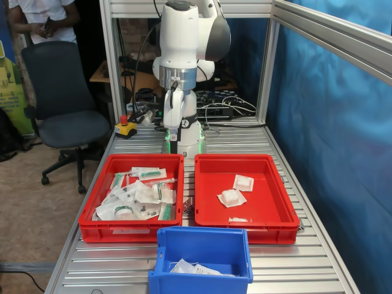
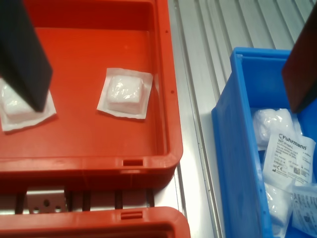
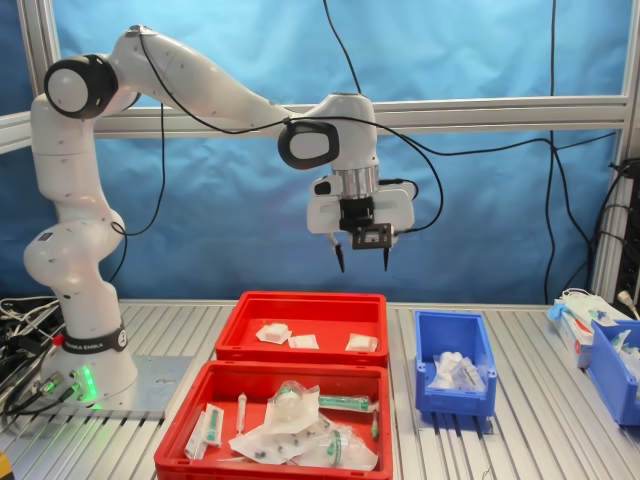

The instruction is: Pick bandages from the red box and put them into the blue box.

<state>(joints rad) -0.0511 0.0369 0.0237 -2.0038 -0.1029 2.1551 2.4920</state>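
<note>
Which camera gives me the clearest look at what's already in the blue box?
The wrist view: the blue box is close, its white packets and a printed label legible. The second exterior view shows small white shapes inside the box; the first exterior view shows only a few packets behind its front wall.

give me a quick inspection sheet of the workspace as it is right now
Surface: ribbed aluminium table, bare between the bins.
Job's things: three small white square bandage packets lie in the shallow red plastic tray; the deep blue plastic bin already holds several white packets.
Clutter: a second red tray full of clear packs with green parts; more blue containers at the second exterior view's right.
Gripper: black two-finger gripper open, empty, high above the trays.
Cables: black cables hang along the white arm; more coil behind its base.
Surroundings: blue backdrop, office chair, a person standing behind it, red emergency stop button.
</note>
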